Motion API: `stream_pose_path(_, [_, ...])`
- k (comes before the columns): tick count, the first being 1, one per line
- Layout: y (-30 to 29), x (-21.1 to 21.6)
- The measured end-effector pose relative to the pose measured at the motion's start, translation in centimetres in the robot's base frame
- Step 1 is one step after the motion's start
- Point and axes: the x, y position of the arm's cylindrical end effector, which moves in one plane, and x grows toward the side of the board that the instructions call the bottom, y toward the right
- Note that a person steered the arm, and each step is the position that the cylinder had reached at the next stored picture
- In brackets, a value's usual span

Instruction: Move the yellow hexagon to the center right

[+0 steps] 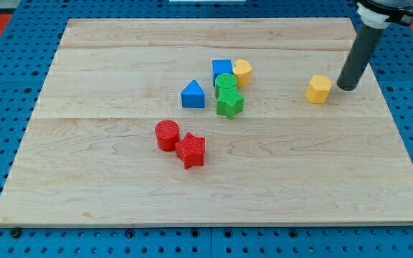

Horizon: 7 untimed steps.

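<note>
- Camera view: you see the tool, a straight dark rod, coming down from the view's top right. My tip (348, 87) rests on the wooden bench (84, 179).
- The tool is a plain rod, so it is neither spread nor pressed together. It pinches nothing and touches no block.
- A yellow block (319, 89) sits just left of my tip, with a narrow gap between them. It lies at the bench's centre right.
- A second yellow block (242, 72) lies well left of my tip. It touches a blue cube (221, 69) and a green cylinder (226, 81).
- You can tell which yellow block is the hexagon: the one just left of my tip; the other is a heart.
- A green star (229, 104) sits just below the green cylinder, and a blue triangle (193, 94) sits further left.
- Far left of and below my tip, a red cylinder (167, 135) touches a red star (191, 150).
</note>
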Motion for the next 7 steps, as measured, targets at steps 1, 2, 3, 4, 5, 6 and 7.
stream_pose_path(1, [-3.3, -4.0])
stream_pose_path(2, [-6.3, -3.1])
stream_pose_path(3, [-6.8, -0.5])
stream_pose_path(4, [-4.7, 0.5])
stream_pose_path(5, [-3.5, 2.2])
stream_pose_path(6, [-7.7, 5.9])
stream_pose_path(7, [-7.1, 13.9])
